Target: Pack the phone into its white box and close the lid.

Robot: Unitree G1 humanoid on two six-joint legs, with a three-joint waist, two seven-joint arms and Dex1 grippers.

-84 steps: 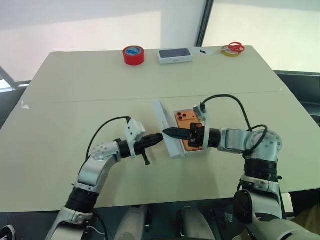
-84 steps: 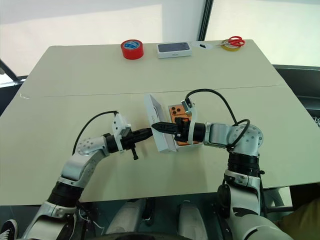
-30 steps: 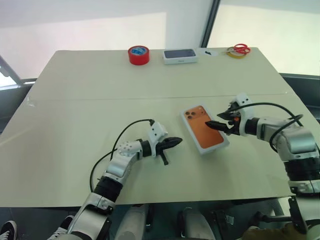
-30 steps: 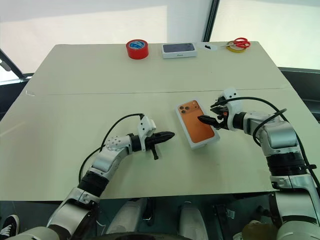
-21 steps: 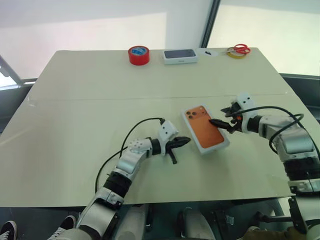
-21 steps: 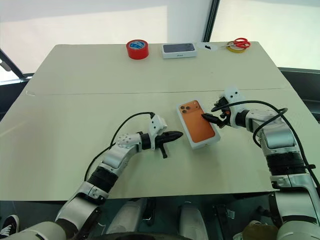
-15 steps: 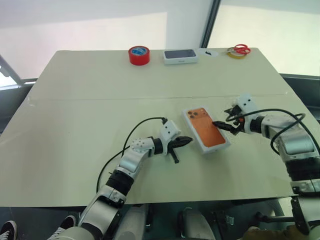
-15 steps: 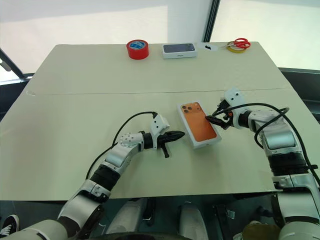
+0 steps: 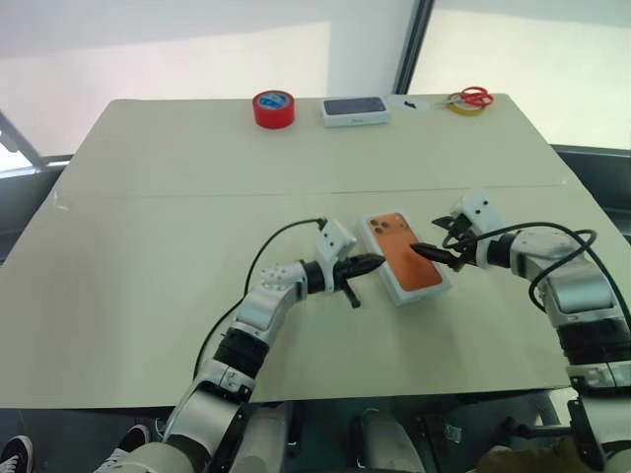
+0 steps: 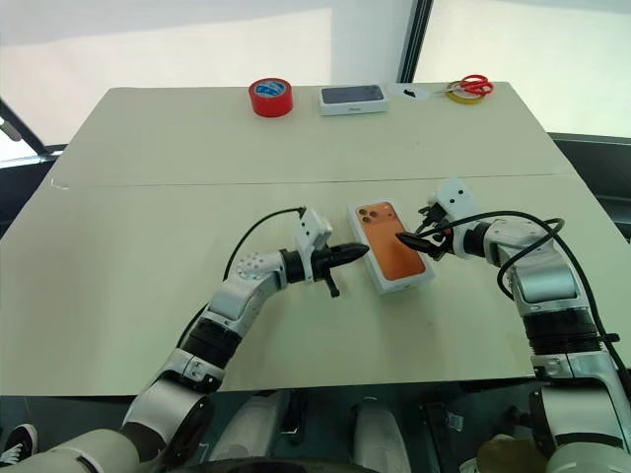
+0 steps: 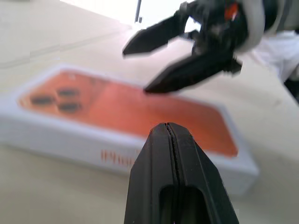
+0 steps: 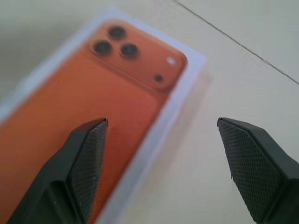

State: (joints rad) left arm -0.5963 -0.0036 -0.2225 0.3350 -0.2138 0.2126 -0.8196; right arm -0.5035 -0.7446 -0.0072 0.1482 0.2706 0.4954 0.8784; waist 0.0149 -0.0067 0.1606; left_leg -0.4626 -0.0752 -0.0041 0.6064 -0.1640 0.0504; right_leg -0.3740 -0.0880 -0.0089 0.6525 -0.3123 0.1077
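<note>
I see the two grippers working in the near half of the beige table (image 9: 138,256), both at about the same depth. The left gripper (image 9: 376,263) comes in from the left. Its two black fingers are pressed together with no gap, and nothing is between them. Its tip is just beside the left long side of the white box (image 9: 394,287); I cannot tell if it touches this side.

The white box lies flat on the table between the two grippers, a little right of the middle, turned so that its far end leans to the left. On its left long white side wall there is small orange lettering. Its top face (image 9: 409,272) is orange inside a thin white border, with three dark lenses (image 12: 115,41) at the far left corner. I cannot tell if this orange face is the phone lying in the tray or a print on the lid.

The right gripper (image 12: 162,122) reaches in from the right with its fingers spread wide and it holds nothing. One finger is over the orange face and the other is past the right edge of the box, over bare table.

Farther away, a straight seam (image 9: 246,193) crosses the table from left to right. At the far edge stand a red tape roll (image 9: 273,107), a white box with a dark phone picture (image 9: 355,110), and, most to the right, red-handled scissors (image 9: 467,96) on a yellow tape roll (image 9: 455,104).
</note>
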